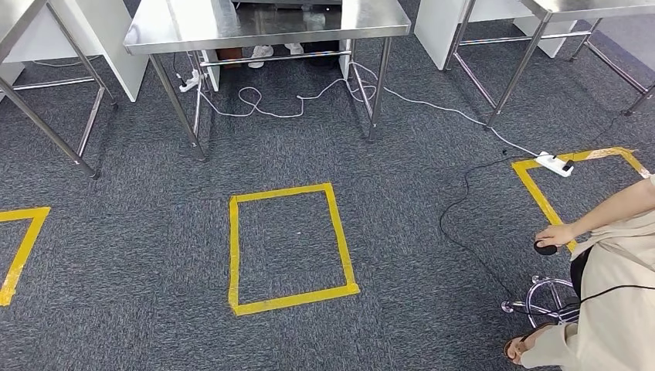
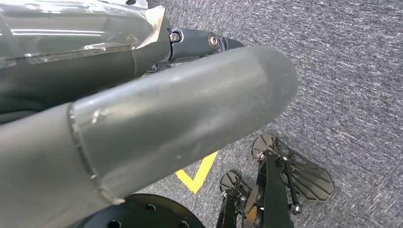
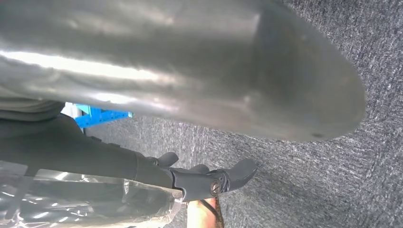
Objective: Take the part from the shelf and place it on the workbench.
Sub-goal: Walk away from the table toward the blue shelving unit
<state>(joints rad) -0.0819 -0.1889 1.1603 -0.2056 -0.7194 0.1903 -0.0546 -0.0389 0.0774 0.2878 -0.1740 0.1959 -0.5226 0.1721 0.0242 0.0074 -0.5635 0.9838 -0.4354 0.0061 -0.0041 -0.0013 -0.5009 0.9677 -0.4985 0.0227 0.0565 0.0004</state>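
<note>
A steel workbench (image 1: 263, 27) stands at the far side of the grey carpet, with two more steel tables (image 1: 23, 23) (image 1: 587, 8) to either side. My left hand (image 2: 180, 109) hangs over the carpet, its thick grey thumb stretched out and its dark fingers (image 2: 199, 40) lying straight behind it, holding nothing. My right hand (image 3: 190, 95) also hangs well above the floor. Its dark fingers (image 3: 228, 178) are loosely apart with nothing in them.
A yellow tape rectangle (image 1: 290, 247) marks the carpet straight ahead, with others at the left (image 1: 19, 247) and right (image 1: 571, 178). A person (image 1: 610, 286) sits at the right on a chrome-based stool (image 1: 544, 301). A power strip (image 1: 554, 163) and white cable (image 1: 309, 97) lie on the floor.
</note>
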